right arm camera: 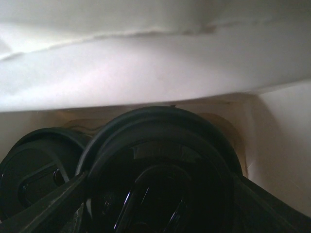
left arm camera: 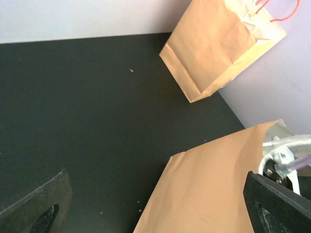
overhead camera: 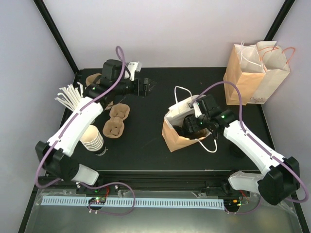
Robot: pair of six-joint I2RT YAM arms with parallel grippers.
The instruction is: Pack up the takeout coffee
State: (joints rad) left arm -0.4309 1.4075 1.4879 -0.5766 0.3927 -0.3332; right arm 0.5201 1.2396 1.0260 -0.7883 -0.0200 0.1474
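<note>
Takeout coffee [right arm camera: 160, 170]: inside open paper bag [overhead camera: 171, 137] right of tabletop centre, clamped by right fingers [right arm camera: 46, 209] beside second lidded cup [right arm camera: 34, 165]; left fingers [left arm camera: 34, 206] apart, empty; risk: crowding the neighbouring cup on release, tipping either.

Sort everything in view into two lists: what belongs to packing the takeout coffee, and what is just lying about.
Job in hand: lidded coffee cup between the right fingers; second lidded cup beside it; open paper bag holding both.
Lying about: far paper bag; stack of lidless cups; brown cup carriers; bundle of white sticks.
</note>
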